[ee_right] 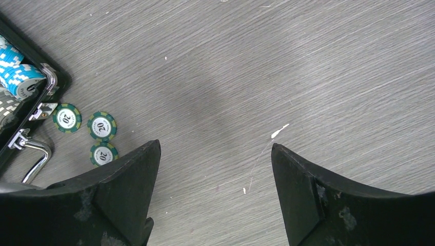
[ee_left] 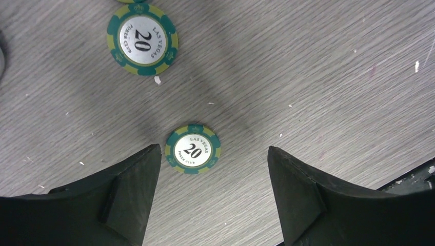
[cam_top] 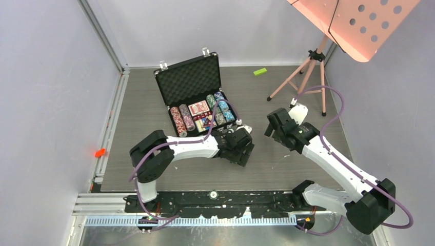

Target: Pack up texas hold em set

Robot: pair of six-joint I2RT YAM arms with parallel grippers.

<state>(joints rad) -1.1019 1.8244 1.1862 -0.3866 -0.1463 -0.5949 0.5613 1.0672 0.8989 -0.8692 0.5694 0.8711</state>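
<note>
The black briefcase [cam_top: 191,82] lies open at the back of the table, its foam-lined lid up. Rows of striped chips [cam_top: 180,119] and a red-backed card deck [cam_top: 198,108] fill its tray. My left gripper [ee_left: 214,148] hangs open just above the table. A loose green "20" chip [ee_left: 193,149] lies flat between its fingertips, nearer the left one, and a second green chip [ee_left: 142,39] lies beyond. My right gripper [ee_right: 215,144] is open over bare table. Three green chips [ee_right: 102,126] lie to its left beside the case's handle [ee_right: 36,154].
A pink tripod stand [cam_top: 308,77] stands at the back right under a pink perforated panel [cam_top: 359,20]. A small green block [cam_top: 260,72] lies near the back wall. A small red object [cam_top: 99,152] sits off the mat at the left.
</note>
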